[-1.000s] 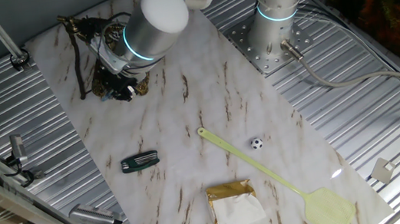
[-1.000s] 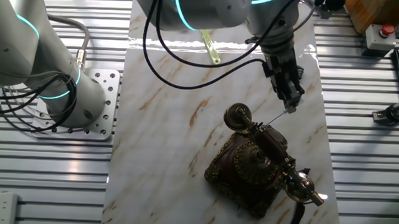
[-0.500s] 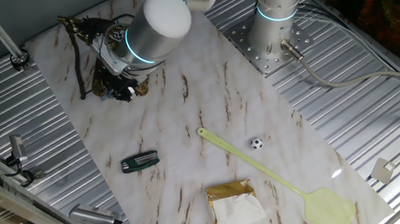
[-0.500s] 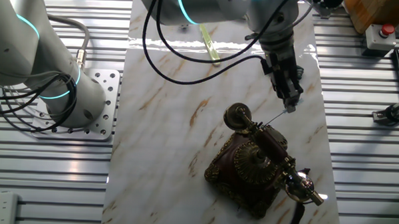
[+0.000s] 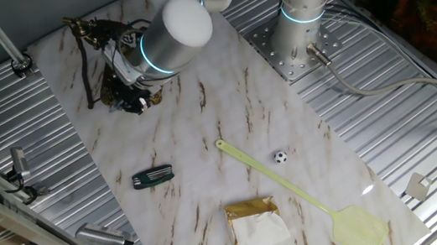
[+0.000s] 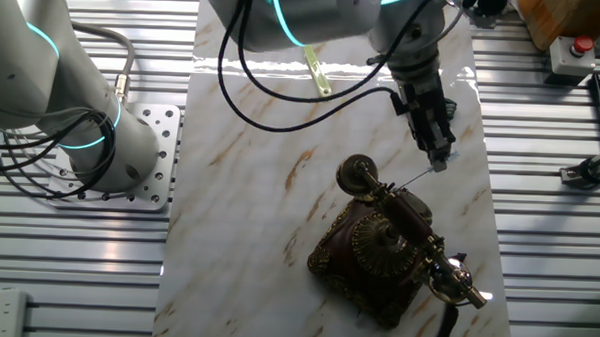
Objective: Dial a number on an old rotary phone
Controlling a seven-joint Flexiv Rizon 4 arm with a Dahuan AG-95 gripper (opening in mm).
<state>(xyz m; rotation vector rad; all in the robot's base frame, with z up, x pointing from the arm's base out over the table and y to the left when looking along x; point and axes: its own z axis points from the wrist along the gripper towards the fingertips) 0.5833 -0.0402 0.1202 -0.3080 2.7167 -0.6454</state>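
The old rotary phone (image 6: 377,253) stands on the marble board, dark brown and brass, with its round dial (image 6: 373,236) facing up and the handset (image 6: 408,227) lying across the cradle. My gripper (image 6: 438,159) hangs just up and right of the phone, above the board, with its fingers close together. A thin pale line runs from the fingertips to the phone's near handset end; I cannot tell what it is. In one fixed view the phone (image 5: 114,64) is mostly hidden behind my arm, but the gripper's fingers are visible.
A green-handled tool (image 5: 152,177), a small ball (image 5: 280,157), a yellow fly swatter (image 5: 295,188) and a gold packet (image 5: 255,223) lie on the board's near half. The arm's base (image 5: 305,9) stands beside the board on the ribbed metal table.
The gripper has hardly moved. The phone has not moved.
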